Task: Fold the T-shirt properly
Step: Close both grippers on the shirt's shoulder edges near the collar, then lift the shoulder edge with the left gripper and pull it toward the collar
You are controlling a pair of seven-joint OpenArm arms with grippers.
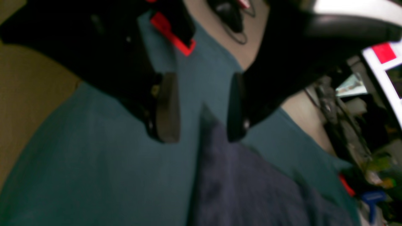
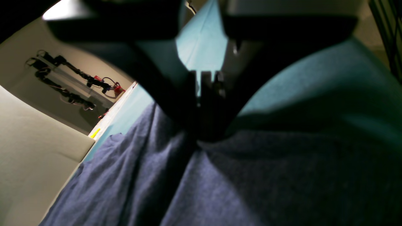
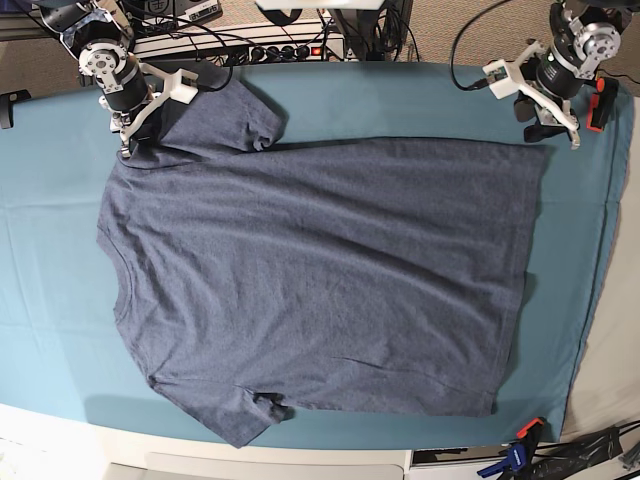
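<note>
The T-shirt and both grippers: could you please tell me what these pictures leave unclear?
- T-shirt lettering: none shows in the base view; whether it faces down cannot be told.
- Right gripper: right wrist view is dark; the pinched cloth is shadowed.
- Left gripper: left wrist view is blurred; contact with the hem corner is unclear.

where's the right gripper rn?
Base view, top left: the right gripper is pinched shut on the T-shirt at its shoulder, beside the outstretched sleeve, over the teal table cloth.
</note>
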